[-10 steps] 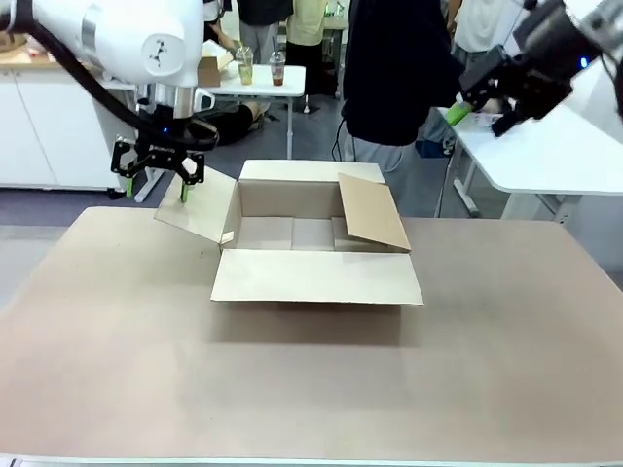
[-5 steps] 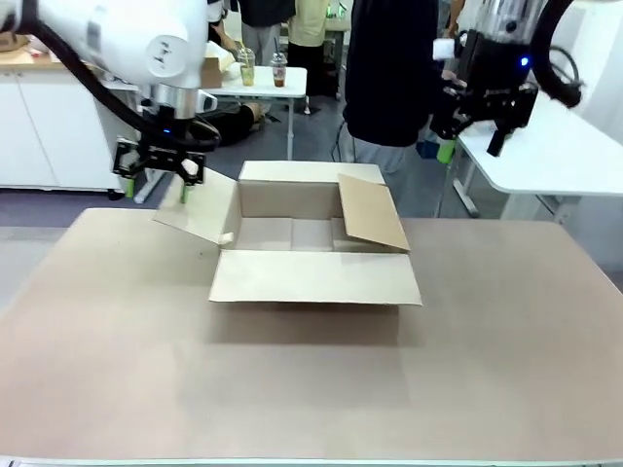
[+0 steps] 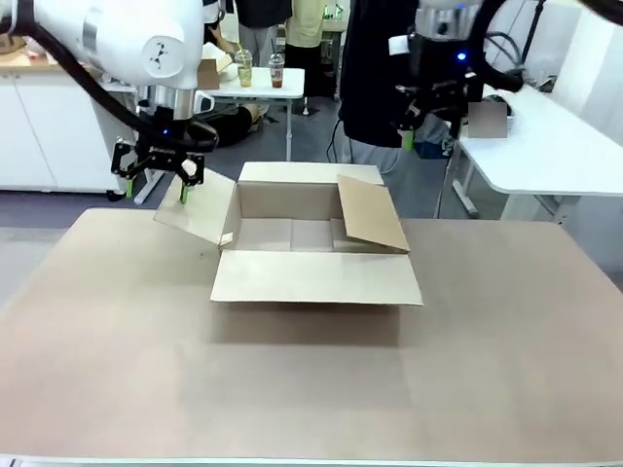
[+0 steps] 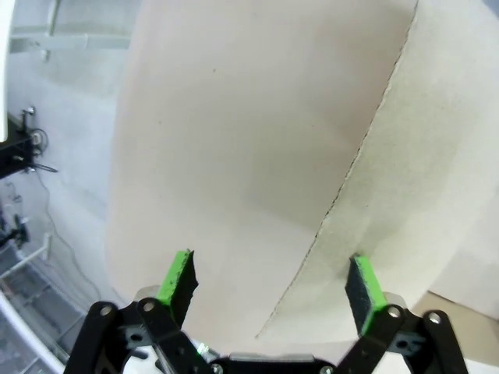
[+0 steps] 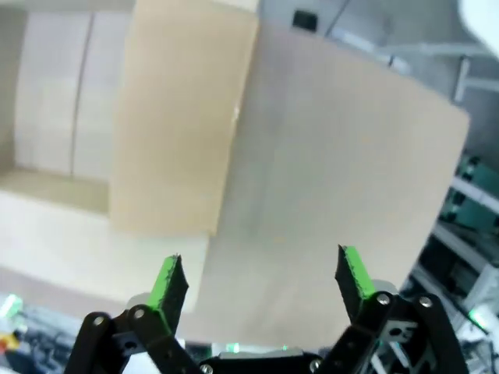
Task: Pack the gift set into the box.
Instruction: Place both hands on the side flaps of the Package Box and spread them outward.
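— Where was your carton?
— Your large, shallow, brown corrugated cardboard box (image 3: 316, 279) sat open on the far middle of the tan tabletop (image 3: 292, 389). Its near flap lay flat toward you and its far flap stood behind. The left flap (image 3: 200, 209) slanted outward, and the right flap (image 3: 372, 212) leaned in over the opening.
— And your left arm?
— Your black, green-padded left gripper (image 3: 157, 191) hung at the left flap, fingers spread wide. Seen from the wrist, that left gripper (image 4: 270, 276) had the flap's edge running up between its two pads. You could not have told whether either pad touched the cardboard.
— And your right?
— Your right gripper (image 3: 428, 139) was raised beyond the box's far right corner, in front of a person in a dark top (image 3: 384, 68). Its fingers were spread and held nothing. From the wrist, the right gripper (image 5: 260, 276) looked down on the right flap and the tabletop.
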Controlling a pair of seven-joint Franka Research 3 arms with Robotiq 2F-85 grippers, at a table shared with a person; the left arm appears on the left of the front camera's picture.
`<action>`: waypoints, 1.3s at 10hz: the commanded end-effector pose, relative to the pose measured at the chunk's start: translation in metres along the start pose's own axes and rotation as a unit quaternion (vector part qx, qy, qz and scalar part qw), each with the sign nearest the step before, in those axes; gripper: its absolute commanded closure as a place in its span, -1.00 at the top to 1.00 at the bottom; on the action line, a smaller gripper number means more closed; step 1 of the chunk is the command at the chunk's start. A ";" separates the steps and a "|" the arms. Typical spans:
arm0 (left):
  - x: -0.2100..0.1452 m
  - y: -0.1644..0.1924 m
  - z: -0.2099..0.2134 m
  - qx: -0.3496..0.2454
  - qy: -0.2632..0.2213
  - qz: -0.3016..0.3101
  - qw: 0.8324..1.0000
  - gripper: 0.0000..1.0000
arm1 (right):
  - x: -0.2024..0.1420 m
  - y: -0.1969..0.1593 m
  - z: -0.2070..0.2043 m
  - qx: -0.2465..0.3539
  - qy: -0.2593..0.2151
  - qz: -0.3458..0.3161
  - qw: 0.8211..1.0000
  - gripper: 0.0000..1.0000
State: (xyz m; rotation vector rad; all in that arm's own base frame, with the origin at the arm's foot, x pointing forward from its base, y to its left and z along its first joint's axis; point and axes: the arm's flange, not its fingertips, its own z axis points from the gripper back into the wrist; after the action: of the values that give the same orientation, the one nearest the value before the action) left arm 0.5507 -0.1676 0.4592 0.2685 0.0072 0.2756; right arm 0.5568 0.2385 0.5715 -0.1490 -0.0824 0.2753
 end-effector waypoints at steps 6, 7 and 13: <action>0.000 0.003 0.001 0.008 -0.003 0.002 1.000 1.00 | 0.144 0.141 0.010 0.005 0.043 0.006 0.999 1.00; 0.000 0.003 0.001 0.008 -0.003 0.002 1.000 1.00 | 0.094 0.097 -0.023 -0.027 0.034 0.023 0.999 1.00; 0.000 0.003 0.001 0.008 -0.003 0.002 1.000 1.00 | 0.100 0.106 -0.026 -0.016 0.034 0.016 0.999 1.00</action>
State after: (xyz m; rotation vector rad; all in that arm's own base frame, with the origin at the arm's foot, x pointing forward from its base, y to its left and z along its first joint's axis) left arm 0.5509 -0.1675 0.4595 0.2695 0.0081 0.2760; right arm 0.6255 0.3684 0.5303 -0.1943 -0.0092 0.3111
